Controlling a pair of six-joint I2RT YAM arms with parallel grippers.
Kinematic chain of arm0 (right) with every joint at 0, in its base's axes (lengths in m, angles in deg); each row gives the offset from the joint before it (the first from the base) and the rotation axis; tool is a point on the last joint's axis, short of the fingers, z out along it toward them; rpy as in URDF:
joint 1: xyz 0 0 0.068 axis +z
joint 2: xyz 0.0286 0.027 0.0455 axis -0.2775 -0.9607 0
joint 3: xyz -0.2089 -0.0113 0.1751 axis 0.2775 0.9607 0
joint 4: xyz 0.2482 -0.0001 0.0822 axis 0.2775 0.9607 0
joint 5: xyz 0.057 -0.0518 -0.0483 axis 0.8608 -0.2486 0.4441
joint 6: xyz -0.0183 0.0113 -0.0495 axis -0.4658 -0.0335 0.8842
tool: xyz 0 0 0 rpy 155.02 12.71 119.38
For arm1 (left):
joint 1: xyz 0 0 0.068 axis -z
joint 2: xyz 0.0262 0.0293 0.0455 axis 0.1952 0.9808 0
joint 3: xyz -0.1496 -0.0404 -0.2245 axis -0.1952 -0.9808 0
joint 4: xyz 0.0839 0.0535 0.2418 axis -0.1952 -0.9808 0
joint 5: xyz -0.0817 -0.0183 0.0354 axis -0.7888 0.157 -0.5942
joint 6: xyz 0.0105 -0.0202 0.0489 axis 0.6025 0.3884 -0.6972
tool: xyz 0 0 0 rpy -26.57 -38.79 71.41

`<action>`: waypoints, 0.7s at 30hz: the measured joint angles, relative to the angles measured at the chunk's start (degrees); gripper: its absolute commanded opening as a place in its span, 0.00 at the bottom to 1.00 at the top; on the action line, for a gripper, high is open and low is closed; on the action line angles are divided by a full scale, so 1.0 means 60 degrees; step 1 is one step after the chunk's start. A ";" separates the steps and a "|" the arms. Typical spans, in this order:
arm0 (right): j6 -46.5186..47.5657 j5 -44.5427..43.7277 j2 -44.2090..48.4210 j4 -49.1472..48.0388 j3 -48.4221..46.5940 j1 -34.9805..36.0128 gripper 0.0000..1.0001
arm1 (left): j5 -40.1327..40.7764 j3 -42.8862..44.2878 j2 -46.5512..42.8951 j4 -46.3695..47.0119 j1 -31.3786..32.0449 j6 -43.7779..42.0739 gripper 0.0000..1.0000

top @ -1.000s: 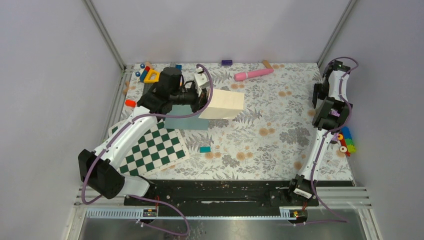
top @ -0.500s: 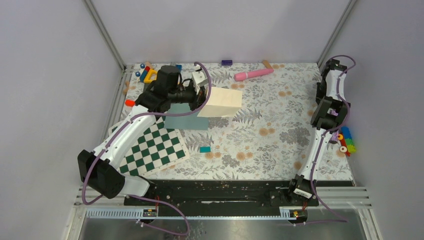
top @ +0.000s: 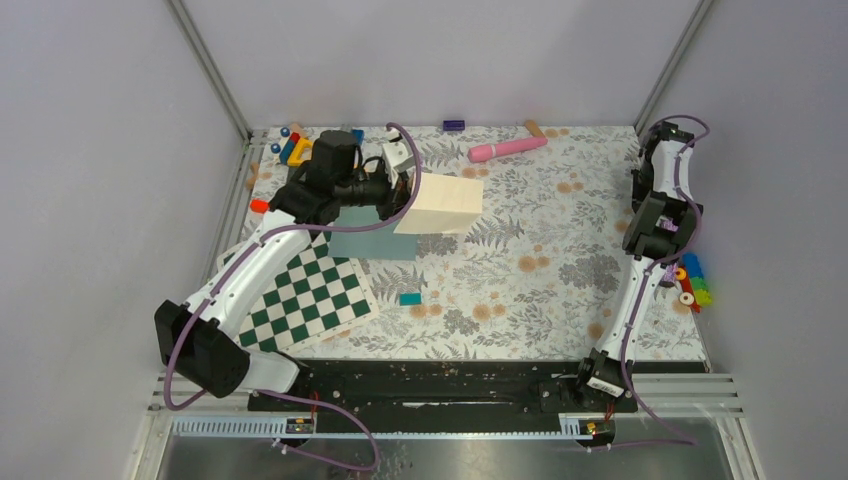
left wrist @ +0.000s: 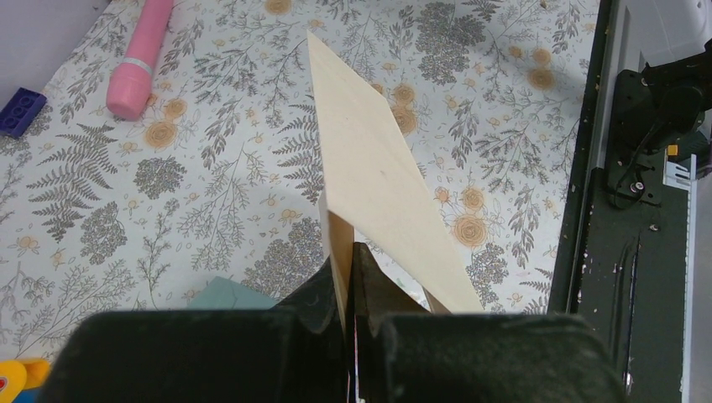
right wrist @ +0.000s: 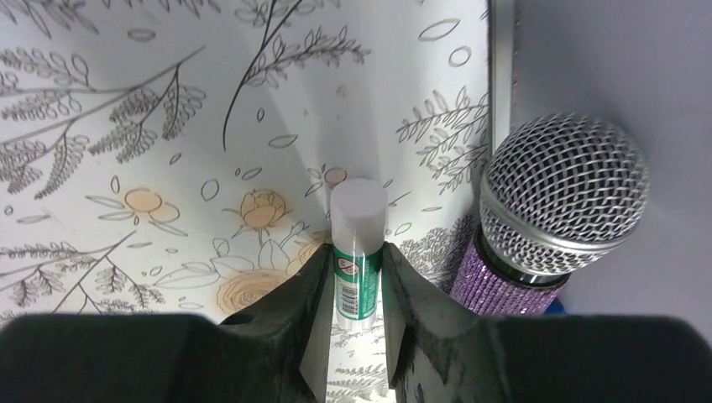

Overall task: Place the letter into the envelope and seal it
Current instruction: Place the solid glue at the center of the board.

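Teal paper envelope (top: 375, 245) lay flat, cream folded paper letter (top: 442, 203) outside it, over its far edge, clamped tight in left gripper (left wrist: 346, 256), right gripper (right wrist: 357, 256) well right of envelope, pinching white-capped glue stick (right wrist: 358, 210)

Mic (right wrist: 564, 201) by glue stick (right wrist: 357, 243) (nr wall (right wrist: 604, 67))

The worktop (top: 560, 290) wore a floral print. On its left side lay the envelope (top: 372, 245), flat, its near edge meeting the far corner of a green-white checkerboard (top: 305, 295). A small teal block (top: 409, 298) lay just right of the board. Along the far edge lay a pink cylinder (top: 507, 148), a purple brick (top: 454, 125) and a tan peg (top: 534, 129). Coloured toys (top: 295, 148) crowded the far-left corner. By the right rail were a glue stick (right wrist: 357, 243), a microphone (right wrist: 554, 218) and bright blocks (top: 692, 280).
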 measured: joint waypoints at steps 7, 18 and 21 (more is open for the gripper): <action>0.0106 0.0914 0.0594 0.0277 0.1031 0.0007 0.05 | 0.0000 -0.0004 -0.0208 -0.0007 -0.0084 0.0000 0.00; 0.0729 0.2120 0.2881 -0.0204 0.4269 0.2433 0.08 | -0.0153 -0.0040 -0.0674 0.0200 -0.0867 0.0375 0.00; 0.1129 0.2273 0.3078 -0.0310 0.3996 0.3916 0.08 | -0.0222 -0.0117 -0.0743 0.0324 -0.1275 0.0561 0.00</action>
